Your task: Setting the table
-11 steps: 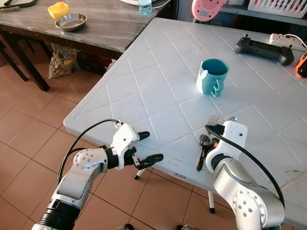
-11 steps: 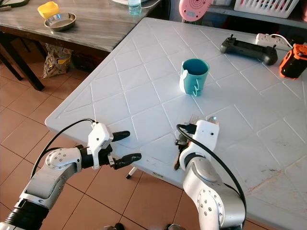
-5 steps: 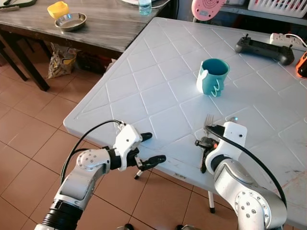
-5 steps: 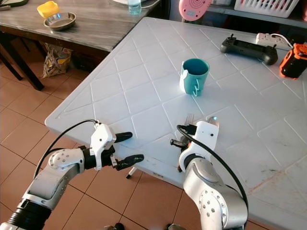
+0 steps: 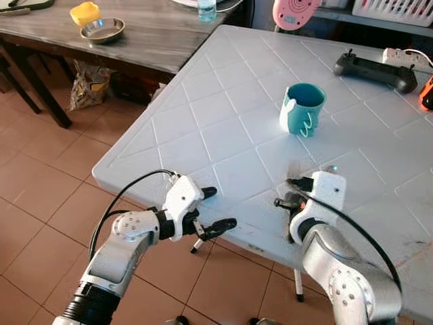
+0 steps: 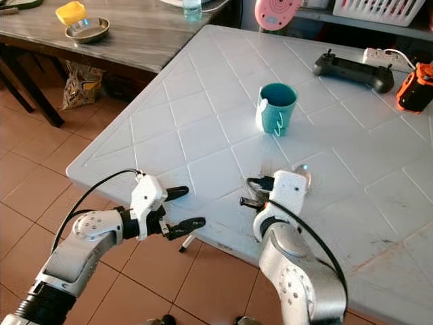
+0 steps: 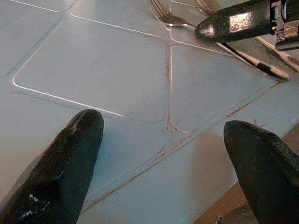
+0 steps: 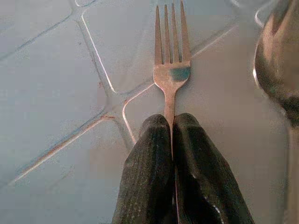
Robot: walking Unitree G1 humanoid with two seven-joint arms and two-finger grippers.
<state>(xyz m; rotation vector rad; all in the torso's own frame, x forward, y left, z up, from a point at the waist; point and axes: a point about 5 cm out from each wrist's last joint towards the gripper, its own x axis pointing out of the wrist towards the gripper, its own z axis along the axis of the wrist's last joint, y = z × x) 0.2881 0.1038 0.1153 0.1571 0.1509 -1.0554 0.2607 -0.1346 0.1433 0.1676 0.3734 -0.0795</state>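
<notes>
In the left eye view, a white table (image 5: 223,128) was seen with a teal mug (image 5: 300,109) at its middle. The right gripper (image 5: 283,203) was held low over the near edge; the left gripper (image 5: 214,211) was spread open at the near-left edge. In the left wrist view, a fork (image 7: 169,18) lay on the table beyond the parted fingers (image 7: 70,158). In the right wrist view, the fork (image 8: 171,77) was clamped by its handle between the closed fingers (image 8: 149,177), tines pointing away, a spoon (image 8: 275,60) just beside.
</notes>
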